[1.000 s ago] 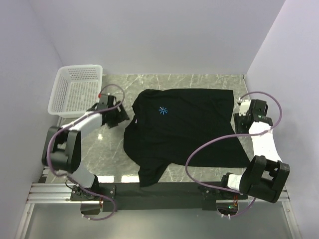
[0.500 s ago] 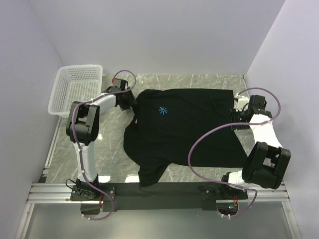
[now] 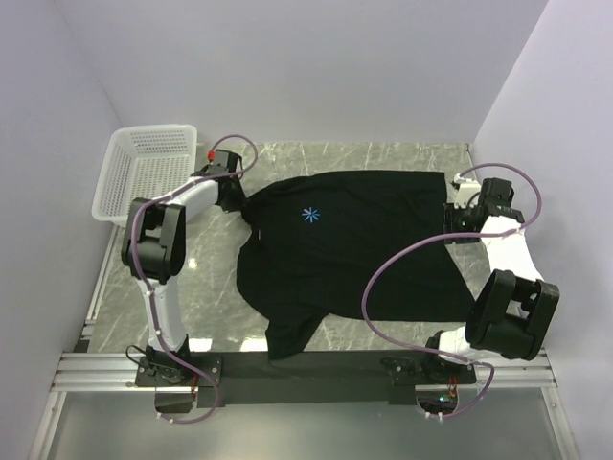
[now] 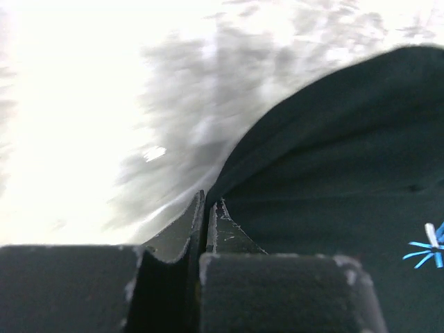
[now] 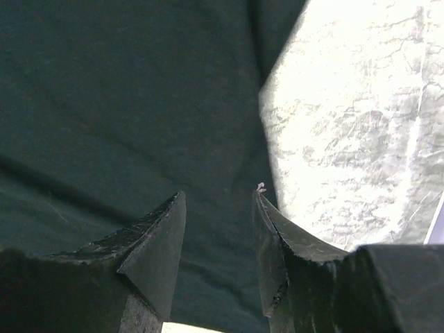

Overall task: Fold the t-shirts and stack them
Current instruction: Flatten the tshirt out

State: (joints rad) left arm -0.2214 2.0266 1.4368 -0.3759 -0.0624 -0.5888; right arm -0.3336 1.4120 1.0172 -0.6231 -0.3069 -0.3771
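Note:
One black t-shirt [image 3: 345,249] lies spread flat on the marble table, its blue starburst logo [image 3: 308,215] near the far left. My left gripper [image 3: 239,199] is at the shirt's far-left edge by the collar. In the left wrist view this gripper [image 4: 210,202] is shut, with the edge of the t-shirt [image 4: 333,152] pinched between its tips. My right gripper [image 3: 452,218] is at the shirt's right edge, about midway along. There the right gripper [image 5: 220,198] stands open, fingers apart over the t-shirt [image 5: 125,104] beside its edge.
A white mesh basket [image 3: 144,172] stands at the far left, just left of the left arm. Walls close in the table on three sides. Bare marble [image 5: 347,139] shows to the right of the shirt's edge. A metal rail [image 3: 287,369] runs along the near edge.
The left arm swung from beside the basket to the shirt's collar edge and its gripper closed on the cloth. The right gripper shifted slightly towards the far corner and stayed open.

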